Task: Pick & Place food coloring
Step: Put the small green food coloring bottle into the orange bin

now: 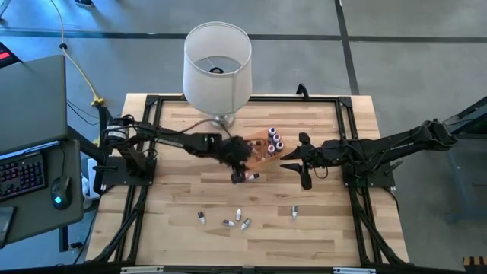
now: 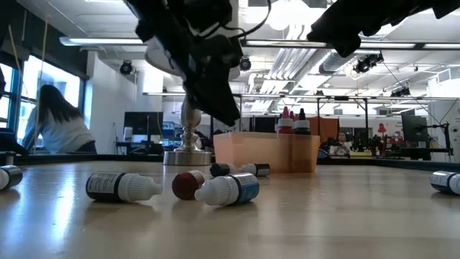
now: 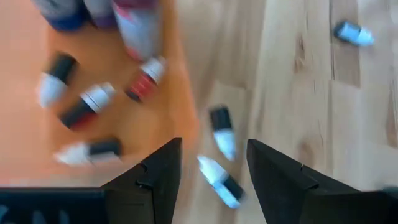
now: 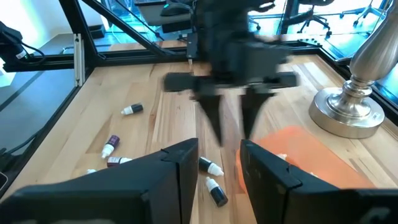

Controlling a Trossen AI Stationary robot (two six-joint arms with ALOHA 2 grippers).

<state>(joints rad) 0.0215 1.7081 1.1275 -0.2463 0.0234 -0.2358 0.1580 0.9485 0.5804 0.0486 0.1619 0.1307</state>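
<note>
The food coloring bottles are tiny, with pale pointed caps. Two of them [image 3: 222,131] [image 3: 220,181] lie on their sides on the wood just off the near edge of the orange tray [image 1: 261,151]. My left gripper [image 3: 214,144] hangs open above these two, fingers pointing down and touching neither; the right wrist view shows it too [image 4: 232,134]. In the tray, a few bottles stand upright [image 1: 274,138] and several lie flat [image 3: 87,106]. Several more lie scattered toward the table's near edge [image 1: 228,222]. My right gripper [image 4: 217,149] is open, right of the tray, and holds nothing.
A lamp with a big white shade [image 1: 217,65] stands on a metal foot [image 4: 348,106] at the far side, just behind the tray. A lone bottle [image 1: 294,211] lies near the table's right. Bare wood lies between the tray and the scattered bottles. A person sits in the room beyond [image 2: 54,122].
</note>
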